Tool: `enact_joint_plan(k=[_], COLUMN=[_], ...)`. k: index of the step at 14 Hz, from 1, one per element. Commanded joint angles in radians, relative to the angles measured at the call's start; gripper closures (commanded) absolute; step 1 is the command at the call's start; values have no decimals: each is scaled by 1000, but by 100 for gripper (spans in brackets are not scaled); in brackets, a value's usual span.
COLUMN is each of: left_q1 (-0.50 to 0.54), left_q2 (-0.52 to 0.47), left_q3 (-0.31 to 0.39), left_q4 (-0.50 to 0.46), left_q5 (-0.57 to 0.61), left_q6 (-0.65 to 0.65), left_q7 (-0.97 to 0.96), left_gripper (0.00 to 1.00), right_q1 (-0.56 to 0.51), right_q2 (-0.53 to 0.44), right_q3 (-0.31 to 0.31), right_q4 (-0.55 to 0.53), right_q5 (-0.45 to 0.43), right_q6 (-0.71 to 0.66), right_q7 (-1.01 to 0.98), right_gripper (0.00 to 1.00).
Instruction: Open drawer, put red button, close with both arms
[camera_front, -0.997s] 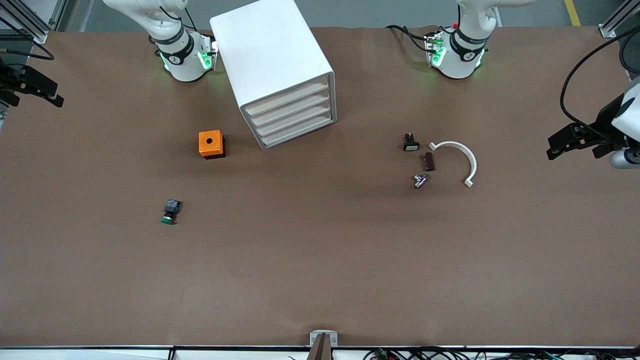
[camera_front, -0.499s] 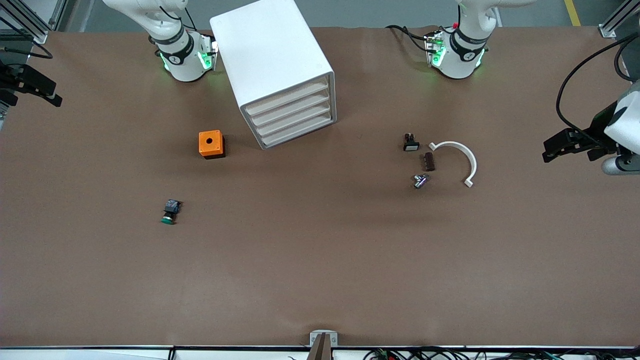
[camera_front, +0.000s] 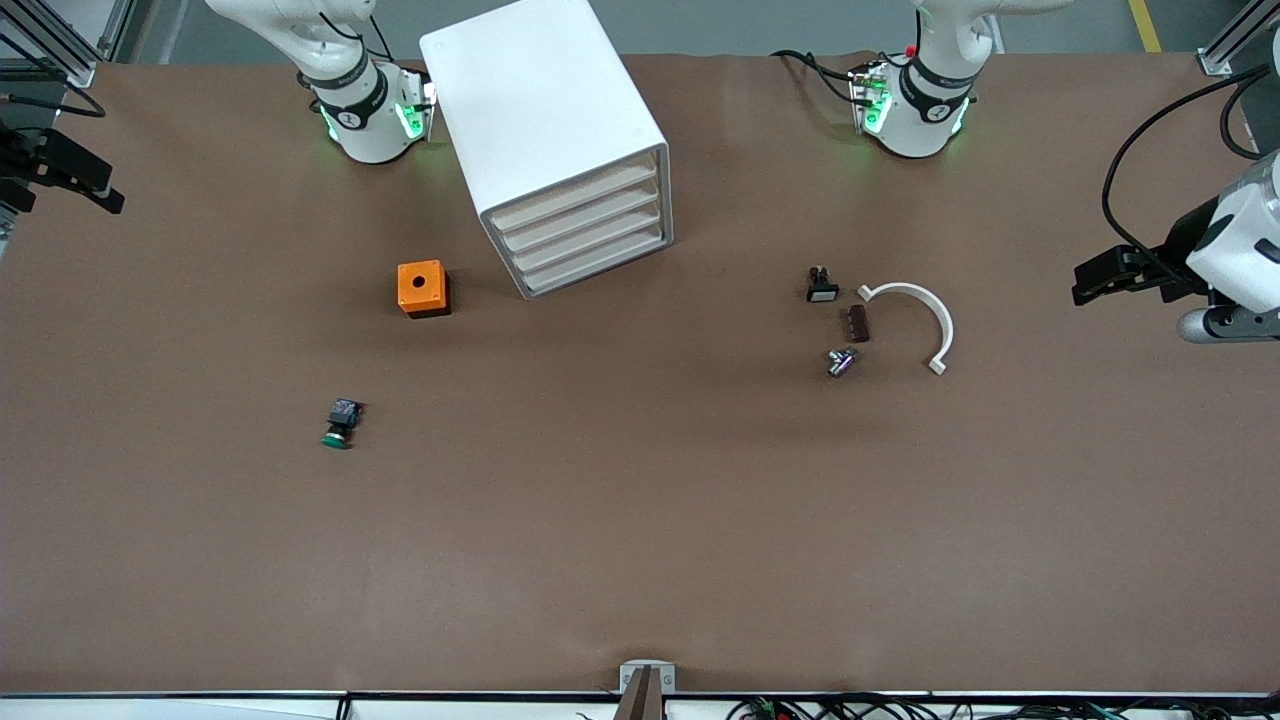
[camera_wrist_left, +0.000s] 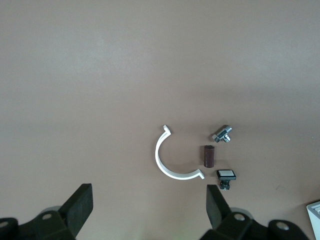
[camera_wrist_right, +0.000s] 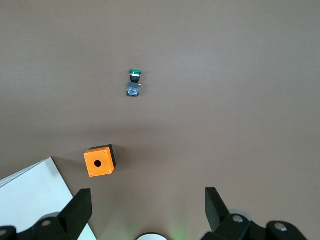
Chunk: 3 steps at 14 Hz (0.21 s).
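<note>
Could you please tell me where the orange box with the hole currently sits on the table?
The square orange box with a hole stands on the brown table beside the white four-drawer cabinet, toward the right arm's end.

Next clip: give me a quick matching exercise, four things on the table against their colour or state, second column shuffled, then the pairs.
Things:
1. boxy cabinet
2. box with a hole
3. curved clip
4. button near the right arm's end

Descriptions:
A. green cap
B. all four drawers shut
C. orange
D. white half ring

Pairs: 1-B, 2-C, 3-D, 4-A
</note>
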Motion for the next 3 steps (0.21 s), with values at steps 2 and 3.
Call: enact_joint_plan(k=[2, 3], left_q1=[2, 3], left_q2=[9, 9], left_q3=[-1, -1], left_q4=[25, 25], left_q5=[-11, -11], left_q6=[-22, -22], left_q7=[-4, -1], left_gripper=[0, 0], right_q1=[6, 6], right_q2=[-16, -16], right_q3=[-1, -1], right_q4=[0, 0], right_q5=[6, 6], right_q6=[-1, -1], right_q7=[10, 10], right_gripper=[0, 0])
